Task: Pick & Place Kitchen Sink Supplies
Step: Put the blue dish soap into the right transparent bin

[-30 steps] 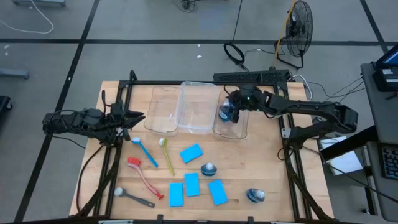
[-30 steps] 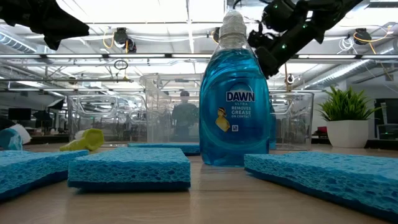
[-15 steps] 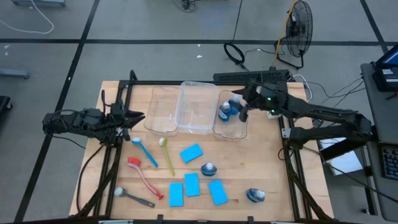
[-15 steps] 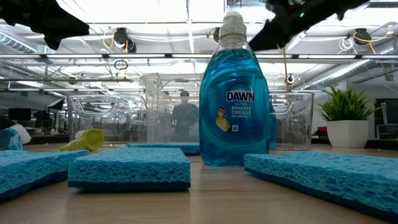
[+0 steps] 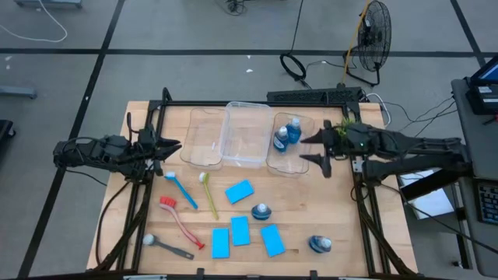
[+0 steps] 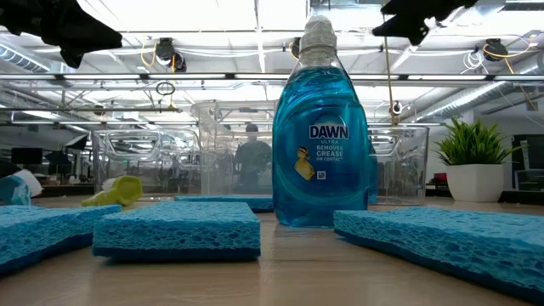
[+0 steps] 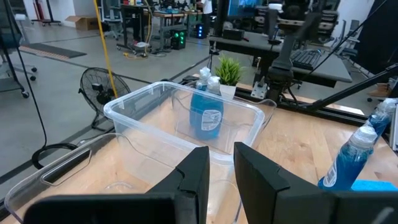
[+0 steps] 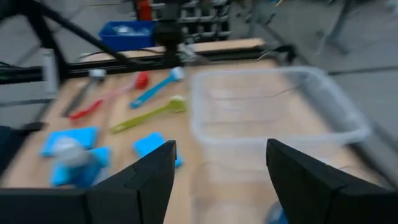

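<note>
Two blue-liquid bottles (image 5: 282,140) (image 5: 293,131) stand in the rightmost clear bin (image 5: 303,165); both of them show in the left wrist view (image 7: 206,116). Two more bottles (image 5: 261,211) (image 5: 320,244) stand on the table, one close in front of the low camera (image 6: 321,127). Several blue sponges (image 5: 240,190) lie flat around them. The blue (image 5: 180,189), yellow-green (image 5: 208,193), red (image 5: 180,221) and grey-black (image 5: 167,246) brushes lie at the near left. My right gripper (image 5: 313,149) hovers open just right of the bin, holding nothing (image 8: 221,165). My left gripper (image 5: 173,145) waits at the left edge, its fingers a narrow gap apart (image 7: 221,174).
Two more clear bins (image 5: 249,132) (image 5: 204,136) stand side by side left of the one with the bottles, along the table's far side. A small potted plant (image 6: 476,161) stands at the far right. Black frame rails (image 5: 366,202) run along both table sides.
My right gripper has pulled back from over the rightmost bin toward the table's right edge and risen, tipping closer to level. The two bottles stay standing in that bin.
</note>
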Robot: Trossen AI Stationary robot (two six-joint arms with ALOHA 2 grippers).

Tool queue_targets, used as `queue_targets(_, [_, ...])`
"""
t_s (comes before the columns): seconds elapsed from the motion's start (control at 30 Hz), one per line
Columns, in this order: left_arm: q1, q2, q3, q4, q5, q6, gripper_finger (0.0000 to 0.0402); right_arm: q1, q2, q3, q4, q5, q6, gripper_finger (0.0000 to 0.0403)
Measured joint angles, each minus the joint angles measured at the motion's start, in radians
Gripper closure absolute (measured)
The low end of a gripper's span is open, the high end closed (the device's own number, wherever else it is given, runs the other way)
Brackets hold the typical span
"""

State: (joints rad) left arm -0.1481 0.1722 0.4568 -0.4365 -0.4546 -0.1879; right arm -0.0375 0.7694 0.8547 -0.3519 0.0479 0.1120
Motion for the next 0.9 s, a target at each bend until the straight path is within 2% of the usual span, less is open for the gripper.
queue_targets(0.1, [0.000,0.000,0.000,0.000,0.000,0.000,0.0325,0.056,-0.015,0.000,-0.005,-0.026,0.089,0.0165])
queue_targets(0.3, [0.000,0.000,0.000,0.000,0.000,-0.023,0.0325,0.152,-0.029,0.000,-0.005,-0.162,0.218,0.0165])
queue_targets(0.47, [0.000,0.000,0.000,0.001,0.009,-0.052,0.0325,0.265,-0.016,0.000,-0.006,-0.258,0.252,0.0170])
queue_targets(0.67, [0.000,0.037,0.001,0.013,0.010,-0.110,0.0325,0.442,0.027,0.000,-0.017,-0.262,0.312,0.0180])
queue_targets(0.9, [0.000,0.132,0.001,0.086,0.012,-0.110,0.0325,0.631,0.096,0.000,-0.083,-0.263,0.414,0.0176])
